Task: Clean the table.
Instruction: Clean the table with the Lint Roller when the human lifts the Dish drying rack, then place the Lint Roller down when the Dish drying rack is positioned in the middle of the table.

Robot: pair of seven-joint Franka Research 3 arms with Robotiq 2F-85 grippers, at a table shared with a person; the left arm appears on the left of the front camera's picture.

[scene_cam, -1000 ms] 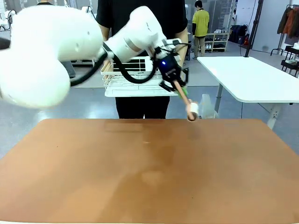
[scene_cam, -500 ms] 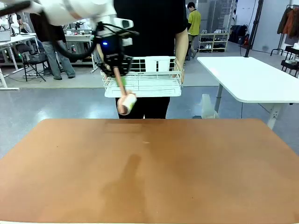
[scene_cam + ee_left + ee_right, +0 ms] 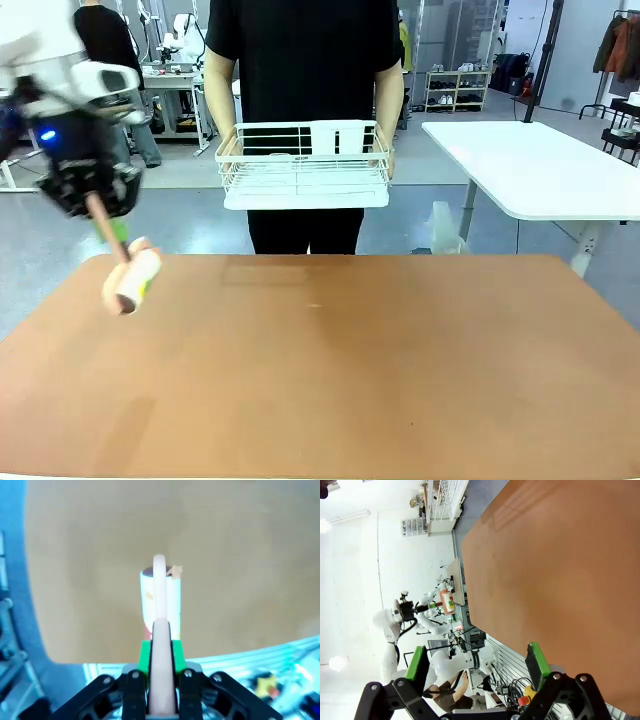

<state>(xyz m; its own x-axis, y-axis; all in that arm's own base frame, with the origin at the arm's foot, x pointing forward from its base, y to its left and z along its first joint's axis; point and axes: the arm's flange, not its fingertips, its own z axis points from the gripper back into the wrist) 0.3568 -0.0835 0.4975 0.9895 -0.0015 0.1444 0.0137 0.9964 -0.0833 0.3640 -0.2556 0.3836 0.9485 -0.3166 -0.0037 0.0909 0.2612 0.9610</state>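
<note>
White left arm [image 3: 35, 45], black gripper [image 3: 110, 226] with green-padded fingers [image 3: 144, 655].

Grey floor [image 3: 190, 215]; white side table [image 3: 540, 165] at R; shelf unit [image 3: 458, 88] far back; coats on rack [image 3: 620, 45], top R.

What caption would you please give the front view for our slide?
Left gripper holds a lint roller above the table while a person holds a white basket.

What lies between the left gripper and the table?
A lint roller: the left gripper is shut on its handle, and its white head points at the table, as the left wrist view shows. It is not touching the table.
</note>
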